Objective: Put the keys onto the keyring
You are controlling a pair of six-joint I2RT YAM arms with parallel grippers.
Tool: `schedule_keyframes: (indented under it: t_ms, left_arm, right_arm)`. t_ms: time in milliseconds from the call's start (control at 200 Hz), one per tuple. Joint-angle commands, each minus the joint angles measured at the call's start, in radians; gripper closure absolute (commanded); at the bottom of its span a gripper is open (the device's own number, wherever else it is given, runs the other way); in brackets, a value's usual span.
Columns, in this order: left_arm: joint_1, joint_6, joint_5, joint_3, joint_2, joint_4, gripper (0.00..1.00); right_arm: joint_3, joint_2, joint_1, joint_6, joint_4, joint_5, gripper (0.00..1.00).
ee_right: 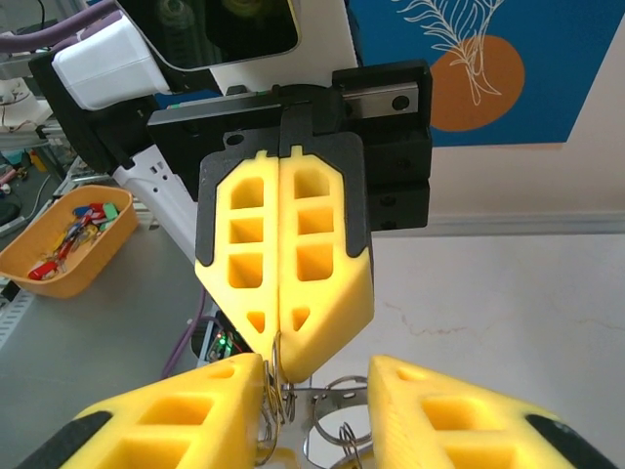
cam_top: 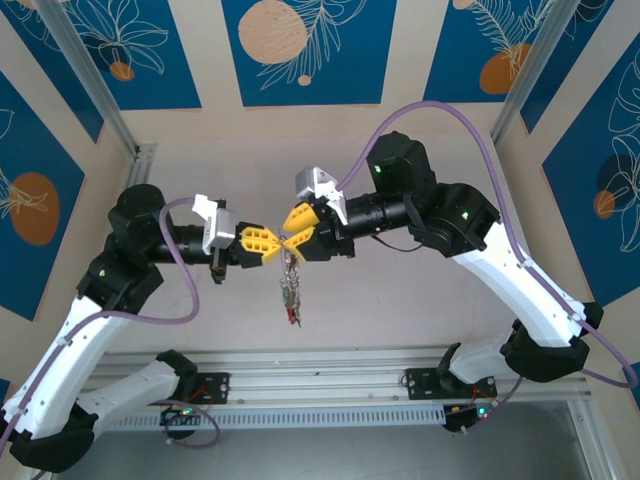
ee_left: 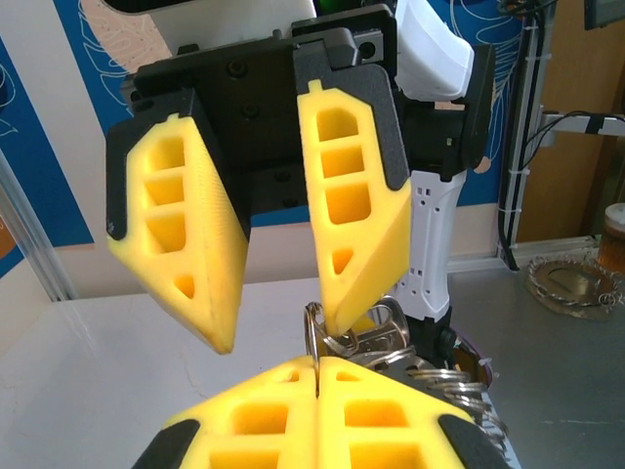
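Both arms meet in mid-air above the table. My left gripper (cam_top: 272, 242) (ee_left: 317, 363) (ee_right: 278, 342) is shut on a thin upright metal ring (ee_left: 315, 332) (ee_right: 275, 357), which I take for part of the keyring. Below it hangs a bunch of metal rings and keys (cam_top: 291, 290) (ee_left: 420, 357) with a bit of red at the bottom. My right gripper (cam_top: 293, 232) (ee_left: 280, 335) (ee_right: 314, 369) faces it with its jaws apart. One of its fingertips (ee_left: 342, 318) touches the rings just behind the pinched one. I cannot pick out the small keys within the bunch.
An orange tray (ee_right: 98, 256) with coloured tagged keys stands on the grey surface at far left in the right wrist view. A round metal dish (ee_left: 576, 283) and a cup (ee_left: 613, 234) sit at the far right in the left wrist view. Aluminium rails (cam_top: 330, 385) run along the near edge.
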Motion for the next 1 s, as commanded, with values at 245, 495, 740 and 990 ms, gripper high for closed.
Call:
schedule_keyframes:
  t_ms: [245,495,740,990]
  left_arm:
    - [-0.011,-0.054,-0.003,-0.041,-0.025,0.158,1.0]
    - [-0.011,-0.073,-0.008,-0.047,-0.024,0.188,1.0]
    - [-0.011,-0.081,-0.014,-0.049,-0.025,0.193,1.0]
    - [-0.01,-0.084,-0.023,-0.047,-0.029,0.202,1.0]
  right_arm:
    - [-0.044,-0.007,-0.015,-0.005,0.015,-0.065,0.75]
    - [-0.091,-0.038,-0.017,-0.008,0.04,-0.086,0.7]
    - [-0.114,-0.055,-0.029,0.0,0.047,-0.08,0.76]
    - [-0.134,-0.072,-0.039,0.006,0.051,-0.079,0.81]
